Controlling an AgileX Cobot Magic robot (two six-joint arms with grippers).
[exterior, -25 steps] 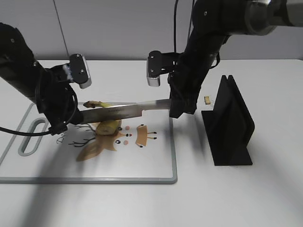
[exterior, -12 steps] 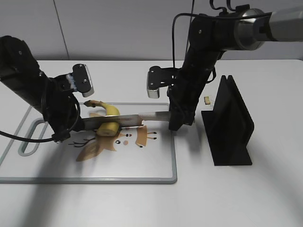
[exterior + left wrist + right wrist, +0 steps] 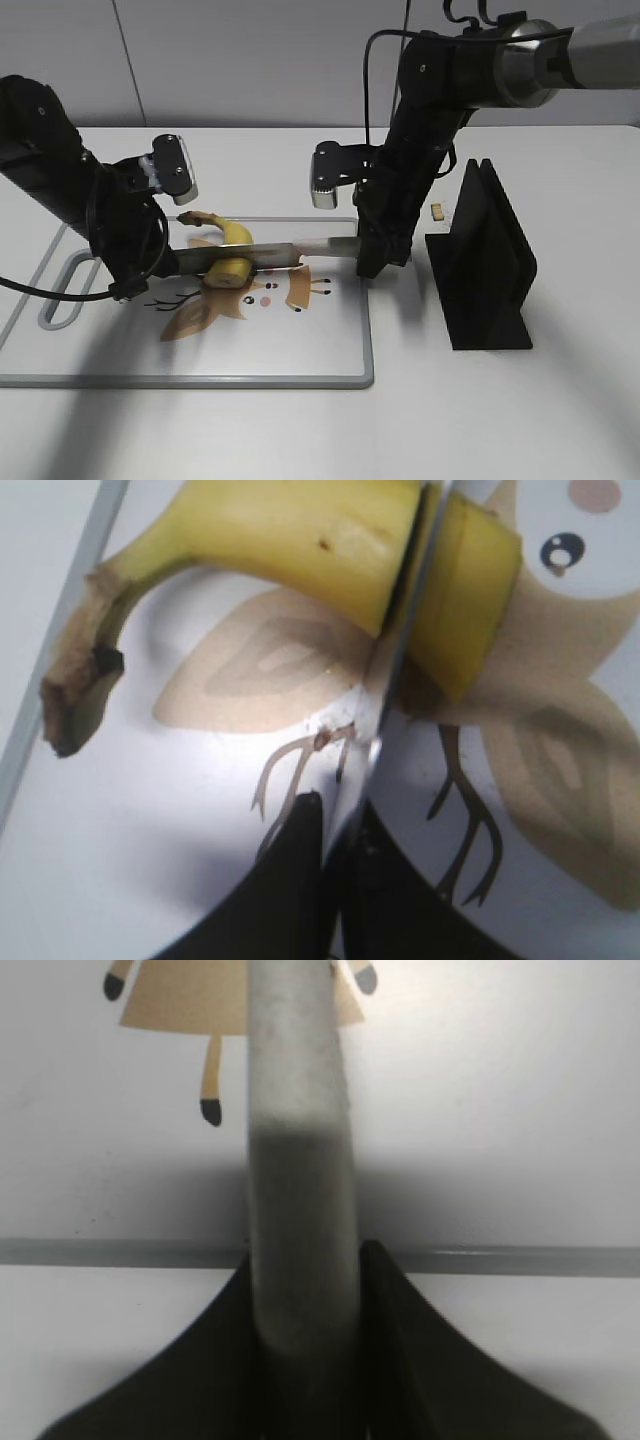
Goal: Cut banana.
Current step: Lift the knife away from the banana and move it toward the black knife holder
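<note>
The knife (image 3: 262, 255) blade is seen as polished metal with a bright, reflective edge; its handle appears matt grey and faintly grainy in the right wrist view. The banana (image 3: 300, 540) skin is smooth and waxy, with a dry, fibrous brown stem. The cutting board (image 3: 300, 350) is noted as smooth white plastic with a grey rim and a flat printed animal design. The knife stand (image 3: 490, 270) is matt black. Both grippers' fingers (image 3: 390, 1380) are finished in matt black.
</note>
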